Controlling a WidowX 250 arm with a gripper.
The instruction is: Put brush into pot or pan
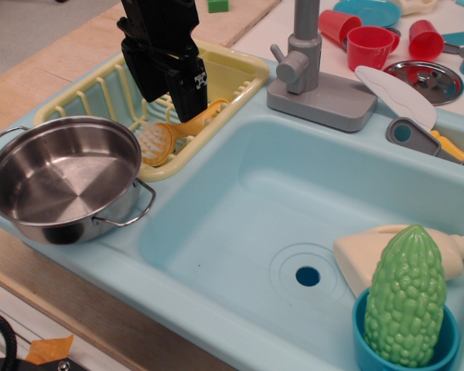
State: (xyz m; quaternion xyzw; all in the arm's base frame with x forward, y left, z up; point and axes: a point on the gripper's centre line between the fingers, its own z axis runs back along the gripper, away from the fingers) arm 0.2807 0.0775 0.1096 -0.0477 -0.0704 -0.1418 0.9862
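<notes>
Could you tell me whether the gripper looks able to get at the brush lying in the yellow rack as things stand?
Probably yes. The gripper hangs open just above the brush, which lies uncovered in the yellow rack. Nothing sits between them, though the rack's ribs under the handle may limit how deep the fingers close.

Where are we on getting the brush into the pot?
Nothing is delivered yet: the pot is empty. The brush lies in the yellow rack, ungrasped. In hand: the gripper is open just above the brush handle, lined up for a grasp. Left: close on the brush, lift it, carry it over the pot, release.
</notes>
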